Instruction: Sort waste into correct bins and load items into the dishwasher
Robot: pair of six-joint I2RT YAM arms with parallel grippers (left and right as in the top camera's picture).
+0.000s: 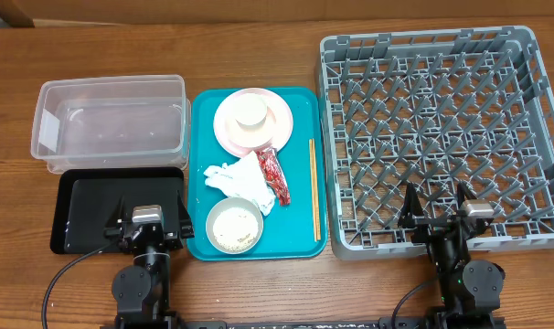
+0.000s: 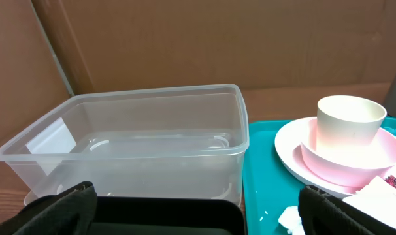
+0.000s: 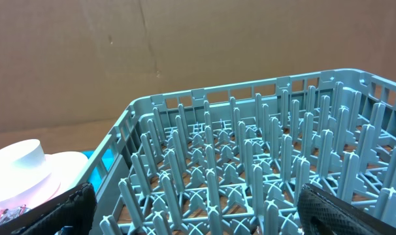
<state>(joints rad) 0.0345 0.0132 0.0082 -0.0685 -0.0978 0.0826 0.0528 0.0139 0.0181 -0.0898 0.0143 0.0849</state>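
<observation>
On the teal tray [image 1: 202,247] a pink plate [image 1: 279,123] carries a white cup [image 1: 251,111], seen too in the left wrist view [image 2: 350,119]. Below lie a crumpled white napkin [image 1: 242,180] and a red wrapper [image 1: 275,175]. A white bowl [image 1: 233,225] holds rice grains. The clear tub [image 1: 111,122] and black tray [image 1: 99,208] sit left. The grey dish rack [image 1: 442,128] is right, empty. My left gripper [image 1: 149,225] is open over the black tray's near edge. My right gripper [image 1: 439,217] is open over the rack's front edge.
A pair of wooden chopsticks [image 1: 314,189] lies along the teal tray's right side. A brown cardboard wall [image 2: 204,39] stands behind the table. A few rice grains [image 2: 266,214] lie on the teal tray near the black tray's corner.
</observation>
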